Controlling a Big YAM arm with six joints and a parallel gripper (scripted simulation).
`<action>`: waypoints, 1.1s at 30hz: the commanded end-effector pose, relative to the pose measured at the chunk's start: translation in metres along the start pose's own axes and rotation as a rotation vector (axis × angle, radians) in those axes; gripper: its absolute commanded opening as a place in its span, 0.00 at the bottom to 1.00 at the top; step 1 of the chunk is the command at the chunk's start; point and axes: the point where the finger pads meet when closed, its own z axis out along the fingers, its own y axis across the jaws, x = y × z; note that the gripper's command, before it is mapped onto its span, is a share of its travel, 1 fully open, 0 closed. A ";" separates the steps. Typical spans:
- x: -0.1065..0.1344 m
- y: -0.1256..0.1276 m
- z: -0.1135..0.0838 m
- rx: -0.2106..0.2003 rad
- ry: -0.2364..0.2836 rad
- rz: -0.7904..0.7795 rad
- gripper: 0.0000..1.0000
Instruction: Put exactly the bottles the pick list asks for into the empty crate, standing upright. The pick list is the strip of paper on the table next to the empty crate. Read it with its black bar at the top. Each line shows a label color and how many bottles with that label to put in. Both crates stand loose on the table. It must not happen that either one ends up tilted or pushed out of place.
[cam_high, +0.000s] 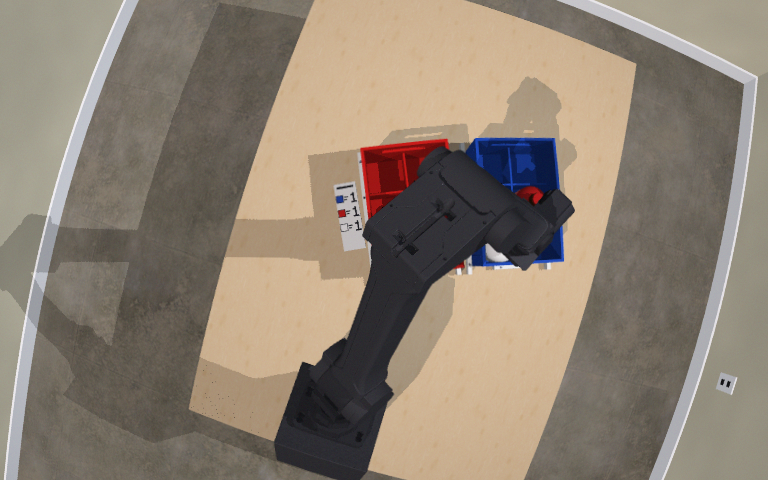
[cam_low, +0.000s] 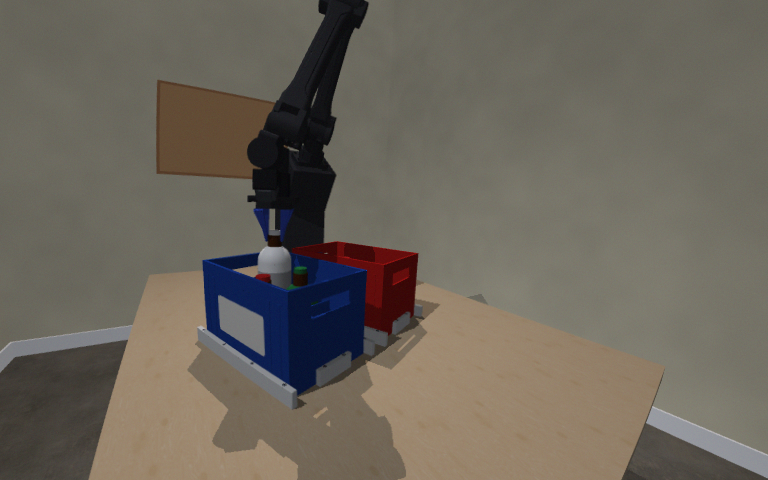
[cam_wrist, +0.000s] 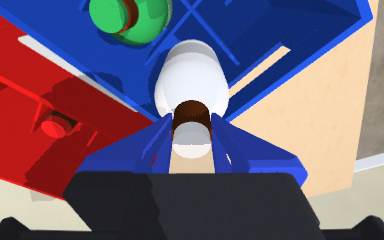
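Note:
The pick list reads blue 1, red 1, white 1. My gripper is shut on the neck of a white bottle. The bottle hangs upright, raised partly above the rim of the blue crate; its lower part is hidden in the exterior view. A red bottle and a green bottle stand in the blue crate. In the red crate a red-capped bottle shows. The arm hides much of both crates.
The crates stand side by side with their near walls close together. Pale strips lie along the crates' bases. The forearm passes over the red crate. Dividers split both crates into compartments.

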 end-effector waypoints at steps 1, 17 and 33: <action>-0.006 -0.003 -0.024 0.004 -0.023 -0.003 0.00; -0.007 -0.003 -0.048 0.004 -0.025 -0.004 0.00; -0.007 -0.003 -0.071 0.005 -0.026 -0.004 0.00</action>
